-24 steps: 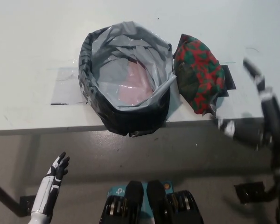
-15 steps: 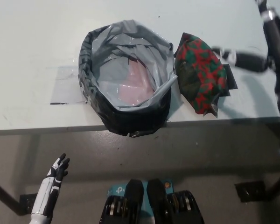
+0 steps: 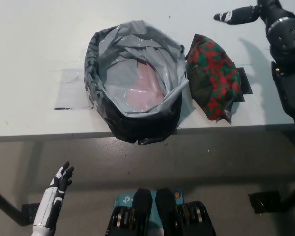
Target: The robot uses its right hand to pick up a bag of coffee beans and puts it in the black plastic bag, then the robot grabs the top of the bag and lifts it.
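Tape point(image 3: 71, 90) lies flat in a pale patch on the white worktop point(image 3: 34, 44), just left of the black plastic bag point(image 3: 132, 81) and touching its side. Below the worktop's front edge, at the lower left, the white left hand point(image 3: 63, 178) hangs over the floor, holding nothing, its dark fingers straight and slightly apart. The black plastic bag stands near the front edge of the worktop, roughly at its middle, with its mouth wide open and its rim rolled outward; the grey lining shows inside, and a pinkish patch lies at the bottom, though what it is cannot be told. The bag's lower rim slightly overhangs the front edge. Just right of it, touching or nearly touching its rim, the bag of coffee beans point(image 3: 214, 78) lies flat on the worktop, patterned in red and green, its lower corner reaching the front edge. A dark flat piece point(image 3: 243, 81) peeks out from under its right side. Farther right, the black right arm rises along the right edge of the picture, and the right hand point(image 3: 246, 14) hovers above the back right part of the worktop, well apart from the coffee bag, holding nothing, one pale-tipped finger point(image 3: 228, 16) stretched out leftward; how the rest are spread cannot be told.
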Available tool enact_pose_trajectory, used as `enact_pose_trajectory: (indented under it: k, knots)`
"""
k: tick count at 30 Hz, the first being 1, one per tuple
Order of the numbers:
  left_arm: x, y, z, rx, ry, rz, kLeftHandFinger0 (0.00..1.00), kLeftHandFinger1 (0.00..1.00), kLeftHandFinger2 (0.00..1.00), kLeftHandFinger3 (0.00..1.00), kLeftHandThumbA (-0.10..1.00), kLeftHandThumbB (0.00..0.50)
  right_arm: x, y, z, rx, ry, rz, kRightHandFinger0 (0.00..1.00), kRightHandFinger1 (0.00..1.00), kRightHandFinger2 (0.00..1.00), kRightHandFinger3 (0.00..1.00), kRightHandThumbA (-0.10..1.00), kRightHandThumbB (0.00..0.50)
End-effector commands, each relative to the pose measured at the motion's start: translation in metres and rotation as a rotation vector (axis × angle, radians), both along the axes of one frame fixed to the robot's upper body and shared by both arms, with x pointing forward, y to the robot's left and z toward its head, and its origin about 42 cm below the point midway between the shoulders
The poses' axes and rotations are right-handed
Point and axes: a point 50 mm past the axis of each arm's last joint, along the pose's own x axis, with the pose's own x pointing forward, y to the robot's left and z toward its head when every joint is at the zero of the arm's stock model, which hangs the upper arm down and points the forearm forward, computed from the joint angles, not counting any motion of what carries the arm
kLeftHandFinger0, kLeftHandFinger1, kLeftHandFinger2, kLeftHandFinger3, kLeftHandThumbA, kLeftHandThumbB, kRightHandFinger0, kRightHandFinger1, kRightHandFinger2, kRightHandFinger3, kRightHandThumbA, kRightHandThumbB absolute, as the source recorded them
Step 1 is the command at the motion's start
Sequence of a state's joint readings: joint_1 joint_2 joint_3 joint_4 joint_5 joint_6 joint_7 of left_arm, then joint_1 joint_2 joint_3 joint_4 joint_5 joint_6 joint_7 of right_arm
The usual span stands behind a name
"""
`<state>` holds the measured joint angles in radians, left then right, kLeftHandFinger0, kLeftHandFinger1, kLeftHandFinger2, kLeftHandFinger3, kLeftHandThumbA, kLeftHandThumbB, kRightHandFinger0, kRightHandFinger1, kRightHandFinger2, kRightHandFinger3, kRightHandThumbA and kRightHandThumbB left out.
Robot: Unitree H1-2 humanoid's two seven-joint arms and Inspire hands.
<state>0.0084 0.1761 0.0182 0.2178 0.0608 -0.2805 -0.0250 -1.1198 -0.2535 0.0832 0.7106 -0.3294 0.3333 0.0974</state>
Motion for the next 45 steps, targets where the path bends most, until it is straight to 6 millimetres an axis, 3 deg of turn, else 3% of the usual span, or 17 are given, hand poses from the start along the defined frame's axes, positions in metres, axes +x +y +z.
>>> enact_pose_trajectory:
  k: [1, 5, 9, 14, 19, 27, 33, 38, 39, 40, 41, 42, 43, 44, 45]
  knots:
    - [0.003, -0.002, 0.016, 0.012, -0.121, -0.018, 1.00, 1.00, 1.00, 1.00, 1.00, 0.244, 0.025, 0.013, 0.038, 0.022, 0.099, -0.029, 1.00, 1.00, 1.00, 1.00, 0.90, 0.475]
    - [0.002, 0.000, 0.016, 0.029, -0.117, -0.017, 1.00, 1.00, 1.00, 1.00, 1.00, 0.246, 0.030, 0.017, 0.014, 0.022, 0.186, 0.015, 1.00, 1.00, 1.00, 1.00, 0.95, 0.419]
    - [0.002, 0.000, 0.016, 0.022, -0.120, -0.019, 1.00, 1.00, 1.00, 1.00, 1.00, 0.249, 0.032, 0.019, -0.009, 0.007, 0.274, 0.018, 1.00, 1.00, 1.00, 1.00, 1.00, 0.437]
    - [0.001, 0.000, 0.016, 0.024, -0.111, -0.019, 1.00, 1.00, 1.00, 1.00, 1.00, 0.266, 0.029, 0.012, -0.040, 0.143, 0.356, 0.065, 1.00, 1.00, 1.00, 1.00, 0.97, 0.449]
    - [0.001, 0.001, 0.017, 0.023, -0.114, -0.020, 1.00, 1.00, 1.00, 1.00, 1.00, 0.257, 0.028, 0.009, -0.052, 0.189, 0.424, 0.115, 1.00, 1.00, 1.00, 1.00, 1.00, 0.499]
    - [0.002, 0.002, 0.017, 0.008, -0.123, -0.022, 1.00, 1.00, 1.00, 1.00, 1.00, 0.260, 0.024, 0.003, -0.075, 0.090, 0.514, 0.134, 1.00, 1.00, 1.00, 1.00, 1.00, 0.500]
    - [0.005, 0.001, 0.019, 0.011, -0.125, -0.020, 1.00, 1.00, 1.00, 1.00, 1.00, 0.270, 0.020, 0.002, -0.089, 0.095, 0.555, 0.132, 1.00, 1.00, 1.00, 1.00, 0.93, 0.500]
    - [0.008, 0.003, 0.019, 0.014, -0.135, -0.022, 1.00, 1.00, 1.00, 1.00, 1.00, 0.258, 0.018, 0.011, -0.099, -0.036, 0.580, 0.139, 1.00, 1.00, 1.00, 1.00, 1.00, 0.500]
    - [0.008, 0.003, 0.020, 0.014, -0.136, -0.021, 1.00, 1.00, 1.00, 1.00, 1.00, 0.263, 0.018, 0.015, -0.100, -0.099, 0.595, 0.113, 1.00, 1.00, 1.00, 1.00, 0.92, 0.500]
    - [0.008, 0.003, 0.020, 0.014, -0.136, -0.020, 1.00, 1.00, 1.00, 1.00, 1.00, 0.264, 0.017, 0.018, -0.102, -0.128, 0.601, 0.098, 1.00, 1.00, 1.00, 1.00, 0.94, 0.500]
    - [0.009, 0.002, 0.020, 0.018, -0.139, -0.021, 1.00, 1.00, 1.00, 1.00, 1.00, 0.262, 0.017, 0.021, -0.103, -0.172, 0.585, 0.085, 0.80, 1.00, 1.00, 1.00, 0.82, 0.444]
    - [0.009, 0.003, 0.021, 0.020, -0.139, -0.022, 1.00, 1.00, 1.00, 1.00, 1.00, 0.260, 0.017, 0.024, -0.104, -0.160, 0.563, 0.039, 0.52, 0.76, 0.98, 1.00, 0.61, 0.386]
    - [0.010, 0.003, 0.021, 0.020, -0.141, -0.021, 1.00, 1.00, 1.00, 1.00, 1.00, 0.260, 0.016, 0.027, -0.107, -0.181, 0.521, -0.017, 0.63, 0.83, 0.96, 1.00, 0.32, 0.365]
    - [0.011, 0.003, 0.022, 0.020, -0.143, -0.021, 1.00, 1.00, 1.00, 1.00, 1.00, 0.261, 0.016, 0.029, -0.108, -0.207, 0.475, -0.048, 0.86, 1.00, 1.00, 0.90, 0.14, 0.377]
    - [0.012, 0.003, 0.023, 0.021, -0.144, -0.020, 1.00, 1.00, 1.00, 1.00, 1.00, 0.263, 0.016, 0.031, -0.110, -0.223, 0.413, -0.070, 1.00, 1.00, 0.95, 0.69, 0.01, 0.351]
